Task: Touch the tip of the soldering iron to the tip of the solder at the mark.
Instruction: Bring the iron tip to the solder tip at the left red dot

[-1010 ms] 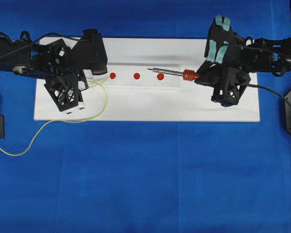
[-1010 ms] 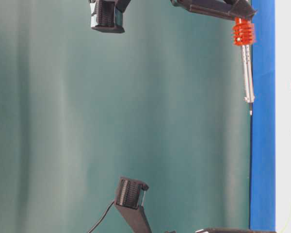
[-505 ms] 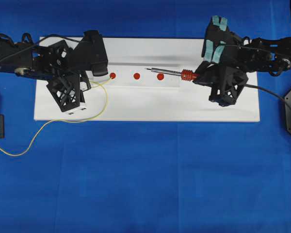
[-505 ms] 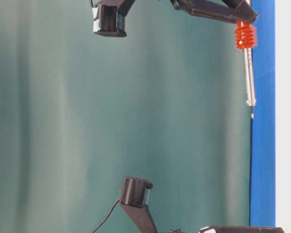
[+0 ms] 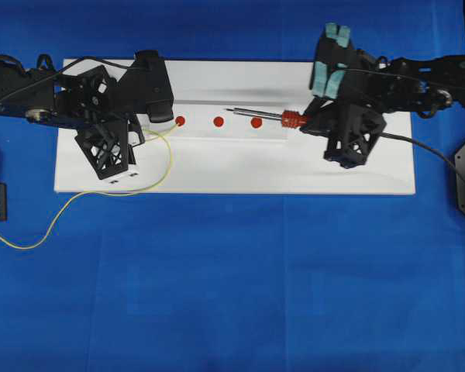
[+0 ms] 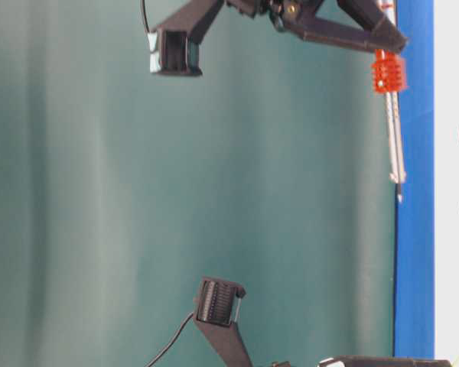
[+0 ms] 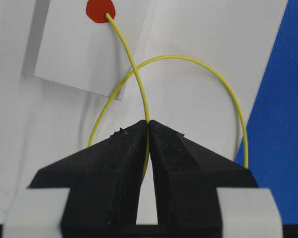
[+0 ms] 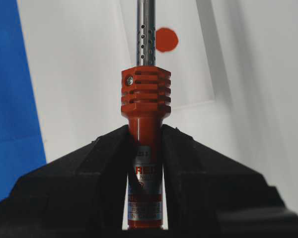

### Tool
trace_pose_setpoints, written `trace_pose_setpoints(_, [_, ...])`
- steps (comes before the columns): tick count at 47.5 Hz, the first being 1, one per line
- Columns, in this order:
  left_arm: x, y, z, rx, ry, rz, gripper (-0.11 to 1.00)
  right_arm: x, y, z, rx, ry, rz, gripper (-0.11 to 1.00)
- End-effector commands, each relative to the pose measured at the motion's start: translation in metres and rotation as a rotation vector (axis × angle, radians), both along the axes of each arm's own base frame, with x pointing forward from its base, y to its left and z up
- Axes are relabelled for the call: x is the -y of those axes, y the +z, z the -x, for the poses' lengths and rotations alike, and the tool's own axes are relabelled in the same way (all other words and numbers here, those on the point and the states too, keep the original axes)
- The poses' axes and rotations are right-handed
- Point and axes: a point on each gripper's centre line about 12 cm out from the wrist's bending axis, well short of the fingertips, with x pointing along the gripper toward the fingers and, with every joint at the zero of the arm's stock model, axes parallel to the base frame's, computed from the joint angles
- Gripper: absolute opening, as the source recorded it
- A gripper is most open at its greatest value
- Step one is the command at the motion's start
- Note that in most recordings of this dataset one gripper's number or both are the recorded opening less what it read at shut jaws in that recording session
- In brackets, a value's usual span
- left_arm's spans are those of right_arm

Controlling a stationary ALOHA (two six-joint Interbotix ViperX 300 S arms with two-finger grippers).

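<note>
Left hand (image 7: 148, 130): jaws pressed together, pinching the solder (image 7: 139, 84). From the pinch the yellow wire runs forward, and its free end lies on the nearest red mark (image 7: 100, 10) on a white strip (image 7: 79, 54); behind the jaws it curves in a loop over the white board (image 5: 232, 167) and trails onto the blue table (image 5: 232, 279).

Right hand (image 8: 145, 144): clamped on the red-orange handle of the soldering iron (image 8: 145, 99). The shaft points toward the left hand, held above the board, its tip (image 5: 229, 110) between the middle and right marks in the overhead view, well apart from the solder's end.
</note>
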Motion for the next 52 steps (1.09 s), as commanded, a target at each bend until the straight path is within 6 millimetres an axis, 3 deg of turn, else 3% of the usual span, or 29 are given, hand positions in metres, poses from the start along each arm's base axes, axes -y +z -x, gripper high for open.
trace_pose_setpoints(1, [-0.001, 0.006, -0.002, 0.02, 0.004, -0.003, 0.03, 0.004, 0.013, -0.013, 0.031, 0.003, 0.01, 0.06])
trace_pose_setpoints(24, [-0.001, 0.005, -0.001, 0.015, 0.005, -0.002, 0.03, 0.008, 0.011, -0.067, -0.054, 0.081, 0.017, 0.06])
trace_pose_setpoints(52, [-0.001, 0.006, -0.002, 0.017, 0.005, -0.002, 0.03, 0.013, -0.002, -0.081, -0.09, 0.094, 0.035, 0.06])
